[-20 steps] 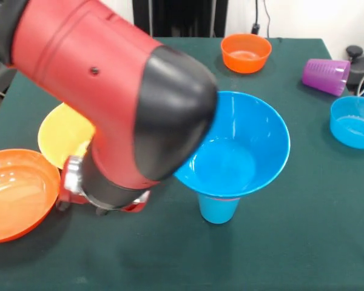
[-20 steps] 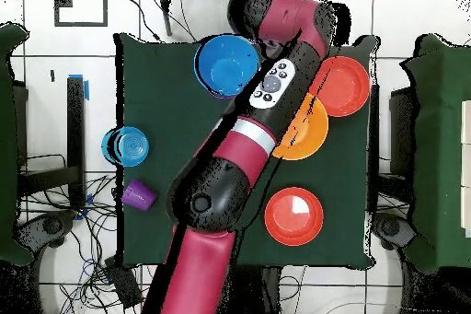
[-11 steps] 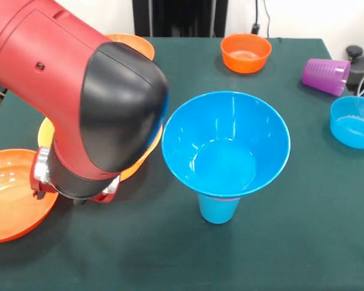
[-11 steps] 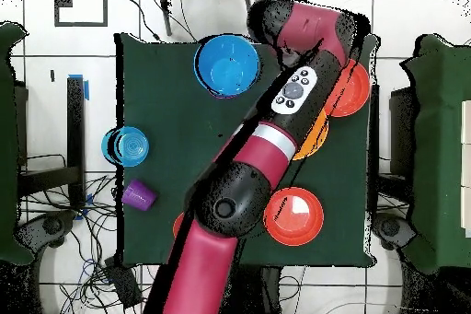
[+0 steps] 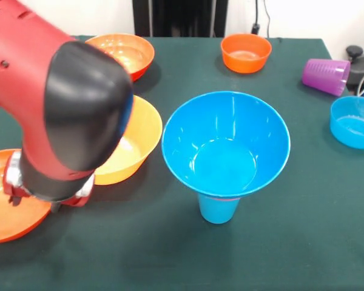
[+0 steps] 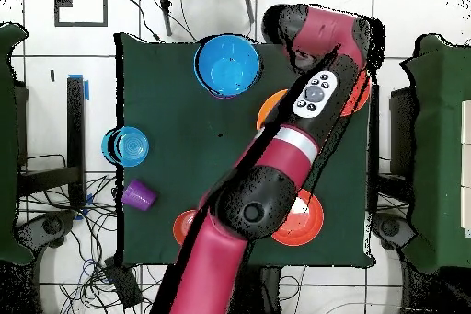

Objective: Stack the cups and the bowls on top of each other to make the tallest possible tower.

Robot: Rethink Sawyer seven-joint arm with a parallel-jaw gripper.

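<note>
The tower stands mid-table: a light blue cup (image 5: 218, 209) carries a large blue bowl (image 5: 225, 145) (image 6: 226, 64), with a thin pink rim (image 5: 228, 198) showing between them. A yellow-orange bowl (image 5: 126, 148) (image 6: 269, 108) sits to the left of it. One red-orange bowl (image 5: 6, 212) (image 6: 361, 91) lies at the near left, another (image 5: 122, 51) (image 6: 308, 220) at the back. My gripper (image 5: 51, 203) hangs under the bulky red arm (image 5: 54, 103), over the near-left bowl's edge; the arm hides its state. A purple cup (image 5: 326, 76) (image 6: 140, 194) lies on its side at the far right.
A small orange bowl (image 5: 246, 51) (image 6: 184, 226) sits at the back. A small blue bowl (image 5: 355, 121) (image 6: 129, 145) rests at the right edge, near cables. The arm (image 6: 294, 135) crosses the table diagonally in the overhead view and covers parts of four bowls.
The arm has swung left in the front view, away from the tower, uncovering the yellow-orange bowl and the back red-orange bowl. The wrist now hangs over the near-left red-orange bowl.
</note>
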